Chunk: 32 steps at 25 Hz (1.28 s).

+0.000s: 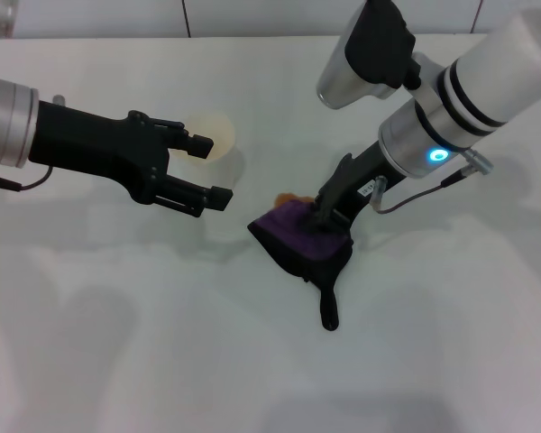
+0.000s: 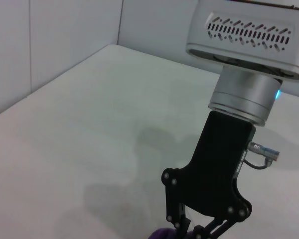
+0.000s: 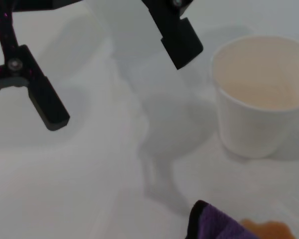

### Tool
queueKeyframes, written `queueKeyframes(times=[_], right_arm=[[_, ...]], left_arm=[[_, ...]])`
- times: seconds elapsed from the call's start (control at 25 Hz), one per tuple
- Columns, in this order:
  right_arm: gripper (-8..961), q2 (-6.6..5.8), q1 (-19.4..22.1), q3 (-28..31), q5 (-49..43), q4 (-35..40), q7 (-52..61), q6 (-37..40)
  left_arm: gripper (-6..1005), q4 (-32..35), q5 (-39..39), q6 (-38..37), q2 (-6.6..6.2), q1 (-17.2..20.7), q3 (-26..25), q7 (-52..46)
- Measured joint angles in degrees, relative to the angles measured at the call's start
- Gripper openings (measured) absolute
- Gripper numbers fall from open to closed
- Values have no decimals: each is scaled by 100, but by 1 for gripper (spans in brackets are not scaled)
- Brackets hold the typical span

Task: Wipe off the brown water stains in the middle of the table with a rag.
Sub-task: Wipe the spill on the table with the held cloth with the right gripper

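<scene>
The table [image 1: 117, 343], a plain white surface, fills the head view and bears every other item. The right arm [image 1: 487, 81] reaches in from the far right and angles down toward the middle of the table. The left arm [image 1: 36, 135] extends in from the left edge and hangs above the surface. The rag [image 1: 298, 236], dark purple with black edging, lies bunched near the middle of the table, its short black tail pointing toward the near edge. The right gripper [image 1: 329, 216] holds the far right part of the rag; its fingers are buried in the folds, closed on the cloth. The left gripper [image 1: 209, 169] hovers to the left of the rag, apart from it, its two fingers spread wide with nothing between them. A white paper cup [image 1: 215, 135] stands upright on the far side of the left gripper, empty in the right wrist view. The brown water stains [image 1: 293, 198] show as a small orange-brown patch at the far edge of the rag, touching it and partly covered by it.
</scene>
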<state>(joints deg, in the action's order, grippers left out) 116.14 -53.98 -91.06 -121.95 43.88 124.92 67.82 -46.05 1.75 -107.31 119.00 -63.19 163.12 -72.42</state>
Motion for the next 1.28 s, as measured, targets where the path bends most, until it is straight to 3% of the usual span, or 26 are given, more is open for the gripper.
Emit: queueKeyframes(times=[0.56,0.8,1.28], right_arm=[[97,6,-296,-573,339,-282,-35,-299],[97,5,-411,-591,351,-638,-33,-636],[97,-7,-365,-550,353,-622,-26,-897]], left_arm=[[883,8,-70,7,0,22,1,1],[883,8,-95,8,9,46,0,-8],[883,159,-132,125,9,62,0,-12]])
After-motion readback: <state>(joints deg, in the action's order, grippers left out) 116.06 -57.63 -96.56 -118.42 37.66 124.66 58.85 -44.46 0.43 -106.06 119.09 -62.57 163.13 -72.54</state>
